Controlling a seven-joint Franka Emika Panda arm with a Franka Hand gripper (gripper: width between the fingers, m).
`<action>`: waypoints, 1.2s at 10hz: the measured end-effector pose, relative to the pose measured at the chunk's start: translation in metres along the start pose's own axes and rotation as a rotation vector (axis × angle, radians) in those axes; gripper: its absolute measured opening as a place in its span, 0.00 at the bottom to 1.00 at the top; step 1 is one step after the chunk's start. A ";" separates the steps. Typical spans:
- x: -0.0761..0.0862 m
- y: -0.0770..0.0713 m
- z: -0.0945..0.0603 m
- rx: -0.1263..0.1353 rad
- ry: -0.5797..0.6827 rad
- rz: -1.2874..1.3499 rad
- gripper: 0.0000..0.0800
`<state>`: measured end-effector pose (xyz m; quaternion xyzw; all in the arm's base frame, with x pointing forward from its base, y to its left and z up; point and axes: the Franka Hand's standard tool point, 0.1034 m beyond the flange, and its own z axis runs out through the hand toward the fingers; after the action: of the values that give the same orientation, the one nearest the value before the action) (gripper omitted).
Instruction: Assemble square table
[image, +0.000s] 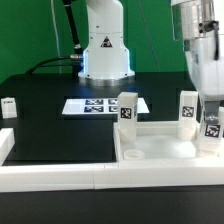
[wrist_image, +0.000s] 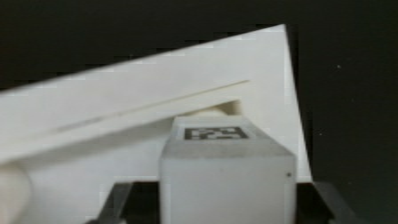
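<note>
The white square table top (image: 160, 152) lies at the exterior view's front right. Two white tagged legs stand upright on it, one at its far left corner (image: 127, 108) and one at its far right (image: 188, 108). My gripper (image: 212, 122) comes down from above at the right edge and is shut on a third leg (image: 212, 128), upright over the top's right side. In the wrist view this leg (wrist_image: 222, 165) sits between my dark fingers (wrist_image: 135, 200), its tag facing up, over a corner of the top (wrist_image: 160, 100). A fourth leg (image: 9, 107) lies loose at the far left.
The marker board (image: 100, 105) lies flat in front of the robot base (image: 105, 55). The long white border wall (image: 50, 172) runs along the front and turns back at the left. The table surface is black.
</note>
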<state>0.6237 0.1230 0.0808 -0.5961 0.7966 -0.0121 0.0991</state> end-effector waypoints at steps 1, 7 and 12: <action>-0.001 0.000 0.000 0.006 0.002 0.098 0.36; -0.017 0.004 -0.002 -0.026 0.063 -0.662 0.80; -0.008 -0.006 0.001 -0.031 0.086 -1.189 0.81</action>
<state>0.6319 0.1285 0.0819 -0.9402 0.3297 -0.0781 0.0341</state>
